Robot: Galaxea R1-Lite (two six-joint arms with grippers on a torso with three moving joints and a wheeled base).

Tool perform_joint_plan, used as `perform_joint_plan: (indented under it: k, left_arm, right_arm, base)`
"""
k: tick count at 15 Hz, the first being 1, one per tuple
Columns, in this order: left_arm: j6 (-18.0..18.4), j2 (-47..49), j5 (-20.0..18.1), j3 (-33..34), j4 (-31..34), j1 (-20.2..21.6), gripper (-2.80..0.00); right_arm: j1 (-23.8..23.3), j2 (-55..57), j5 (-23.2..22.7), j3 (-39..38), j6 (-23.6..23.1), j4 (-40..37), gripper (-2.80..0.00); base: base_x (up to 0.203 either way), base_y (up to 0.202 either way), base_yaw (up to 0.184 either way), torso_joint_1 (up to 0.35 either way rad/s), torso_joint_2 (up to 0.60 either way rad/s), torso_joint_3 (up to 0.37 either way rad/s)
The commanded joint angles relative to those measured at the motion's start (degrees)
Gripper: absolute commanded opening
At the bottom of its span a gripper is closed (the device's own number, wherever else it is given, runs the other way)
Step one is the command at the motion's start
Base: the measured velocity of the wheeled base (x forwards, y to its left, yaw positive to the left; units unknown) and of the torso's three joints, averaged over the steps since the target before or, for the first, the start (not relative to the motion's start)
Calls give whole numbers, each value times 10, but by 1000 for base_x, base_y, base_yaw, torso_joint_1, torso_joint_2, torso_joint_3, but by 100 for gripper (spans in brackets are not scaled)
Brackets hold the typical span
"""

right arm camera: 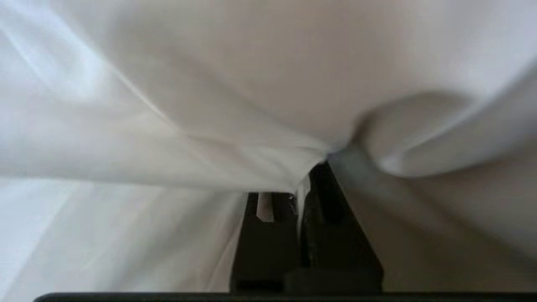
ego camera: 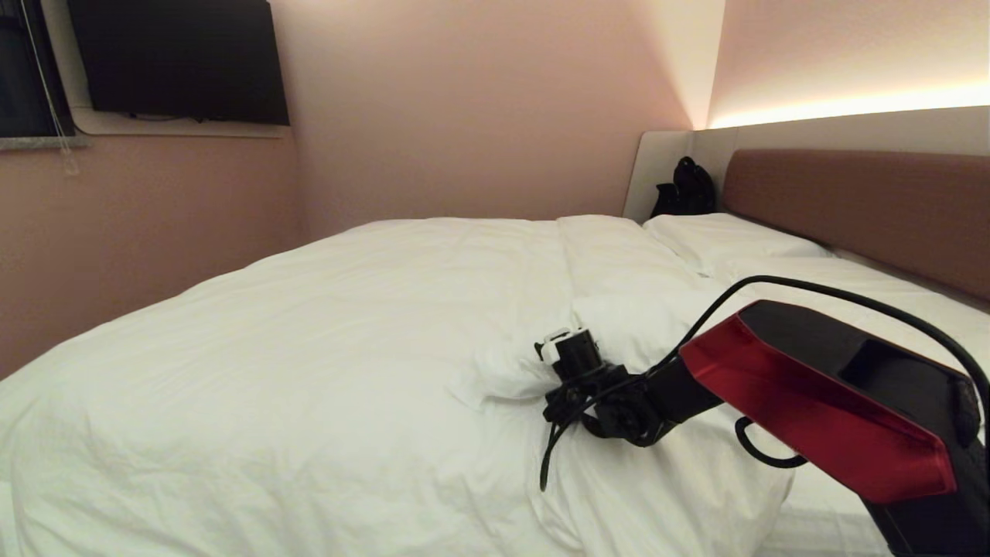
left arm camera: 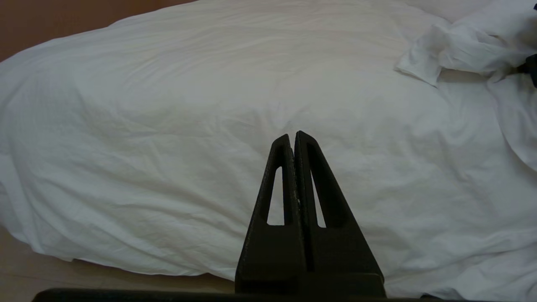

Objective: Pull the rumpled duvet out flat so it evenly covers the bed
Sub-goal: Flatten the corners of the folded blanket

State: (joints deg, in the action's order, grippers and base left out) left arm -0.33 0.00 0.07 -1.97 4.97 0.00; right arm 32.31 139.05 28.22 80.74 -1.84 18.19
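The right gripper [right arm camera: 304, 184] is pinching a bunched fold of the duvet [ego camera: 348, 325] at four o'clock on the bed [ego camera: 851, 201], while the left gripper [left arm camera: 292, 136] is hanging clenched and empty.

Right arm [ego camera: 820, 402]: red-and-black shell, black cable looped alongside, white block at wrist. Left claw [left arm camera: 293, 138]: black slotted tapered fingers.

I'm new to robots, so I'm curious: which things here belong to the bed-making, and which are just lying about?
Part of the job:
- duvet
- bed
- right pincer, shut on the duvet

Just there:
- pillows
- black bag
- wall screen
- left pincer, idle
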Motion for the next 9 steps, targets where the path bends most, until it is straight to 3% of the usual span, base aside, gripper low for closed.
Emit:
perform_joint_plan:
  k: [1, 9]
  left_arm:
    - [0, 0, 0, 0, 0, 0, -280]
    - [-1, 0, 0, 0, 0, 0, -280]
  right_arm:
    - [1, -16, 2, -4, 1, 2, -280]
    - [8, -168, 1, -130, 39, 2, -280]
  base:
    - [0, 0, 0, 0, 0, 0]
    - [0, 0, 0, 0, 0, 0]
